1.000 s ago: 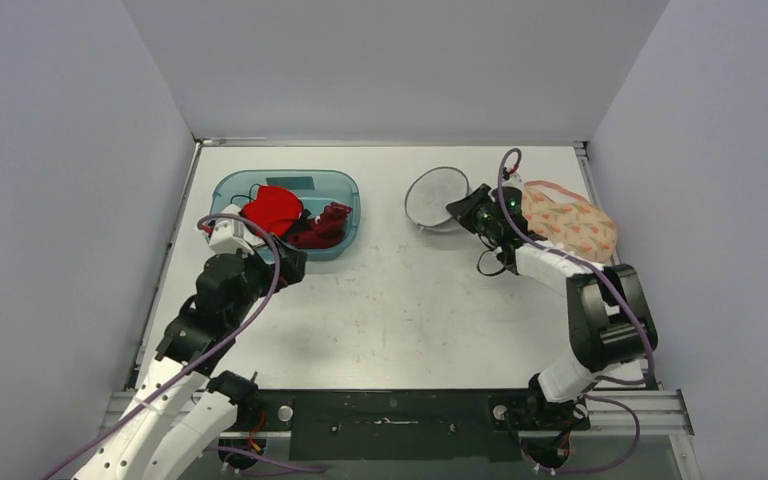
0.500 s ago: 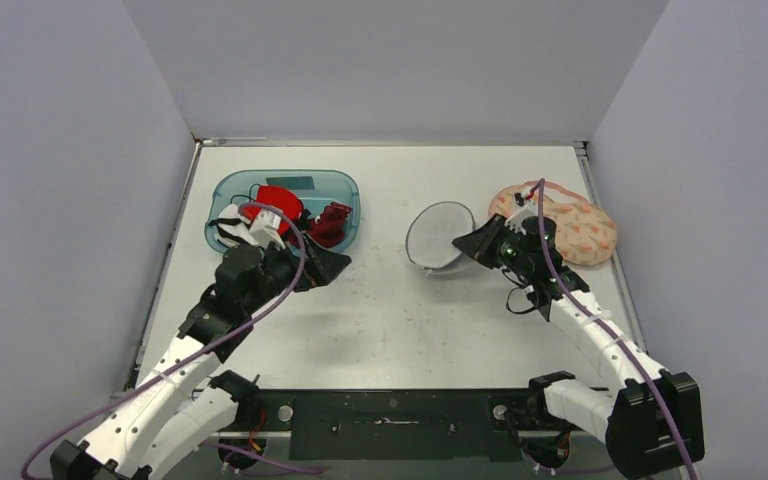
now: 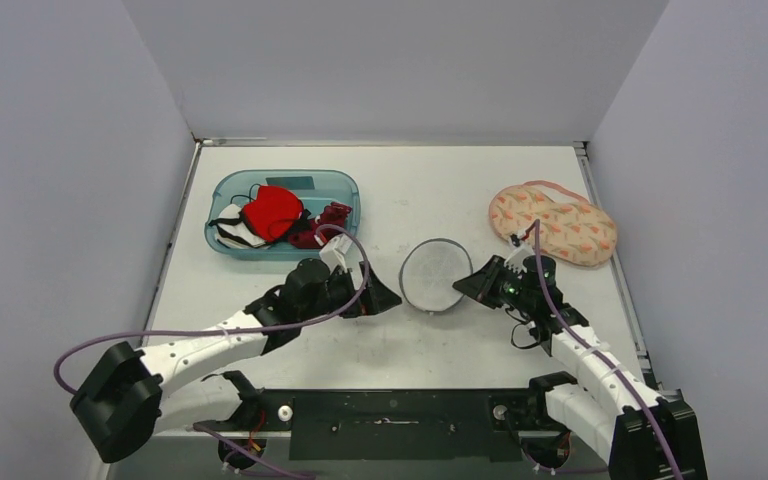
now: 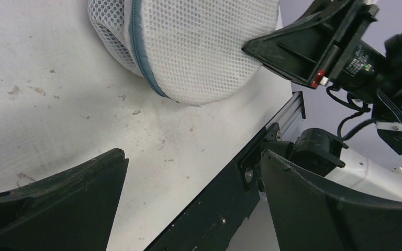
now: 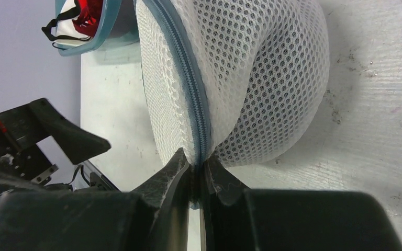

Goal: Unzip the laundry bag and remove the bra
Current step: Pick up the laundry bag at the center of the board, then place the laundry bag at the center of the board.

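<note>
The round white mesh laundry bag (image 3: 434, 275) stands near the table's middle, its blue zipper (image 5: 188, 78) closed along the part I can see. My right gripper (image 3: 465, 283) is shut on the bag's zipper seam at its right edge; the right wrist view shows the seam pinched at the gripper (image 5: 198, 162). My left gripper (image 3: 385, 297) is open just left of the bag, apart from it; the left wrist view shows the gripper (image 4: 192, 154) empty, with the bag (image 4: 199, 47) ahead. A peach patterned bra (image 3: 553, 222) lies on the table at the back right.
A blue plastic tub (image 3: 348, 190) at the back left holds red, black and white garments. The black rail (image 3: 390, 410) runs along the near table edge. Grey walls close in both sides and the back.
My right gripper has pulled the bag from the back, beside the bra, toward the near middle. My left arm has swung from the tub rightward to the bag's left side, still open.
</note>
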